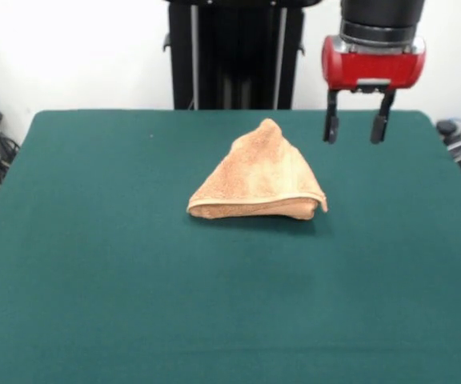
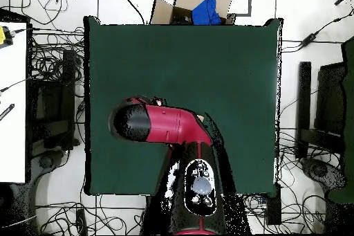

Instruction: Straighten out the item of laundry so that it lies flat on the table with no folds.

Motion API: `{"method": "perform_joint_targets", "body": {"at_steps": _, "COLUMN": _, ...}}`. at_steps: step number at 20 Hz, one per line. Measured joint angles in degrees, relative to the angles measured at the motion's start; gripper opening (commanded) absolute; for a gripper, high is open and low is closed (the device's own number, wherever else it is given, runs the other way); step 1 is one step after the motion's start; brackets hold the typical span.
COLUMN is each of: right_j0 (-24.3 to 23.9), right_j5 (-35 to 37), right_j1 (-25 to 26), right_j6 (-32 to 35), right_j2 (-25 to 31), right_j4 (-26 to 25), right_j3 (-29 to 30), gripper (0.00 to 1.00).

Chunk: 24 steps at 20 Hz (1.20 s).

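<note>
The table (image 1: 94, 264) is the biggest thing here, a dark green felt-looking top that fills most of the front view and sits as a big green rectangle in the overhead view (image 2: 180, 53). Next up is the red and black arm (image 2: 162, 124), which from above reaches out across the robot-side part of the table and pretty much covers whatever's under it, so only a small light bit of the towel peeks out in that view.

The towel (image 1: 258, 178) shows up fine from the front though. It's light orange-tan terry, lying around the middle of the table, a bit toward the robot's side. Definitely not flat: it's folded over on itself into a triangle-ish shape, with a point aimed at the pedestal and a thick doubled edge with a border band facing the camera.

The gripper (image 1: 355, 126) hangs off the red wrist, up in the air to the picture's right of the towel's far point, near it but not touching. Its two dark fingers (image 1: 330, 124) point straight down with a clear gap between them, and there's nothing held in there.
</note>
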Motion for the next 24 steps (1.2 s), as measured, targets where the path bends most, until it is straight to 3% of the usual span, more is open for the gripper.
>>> {"method": "perform_joint_targets", "body": {"at_steps": 14, "right_j0": -4.96, "right_j5": -0.02, "right_j1": 3.25, "right_j6": 0.00, "right_j2": 3.21, "right_j4": 0.01, "right_j3": 0.32, "gripper": 1.00}}
{"method": "perform_joint_targets", "body": {"at_steps": 24, "right_j0": -5.98, "right_j5": -0.04, "right_j1": 5.57, "right_j6": 0.00, "right_j2": 3.73, "right_j4": 0.02, "right_j3": 0.31, "gripper": 1.00}}
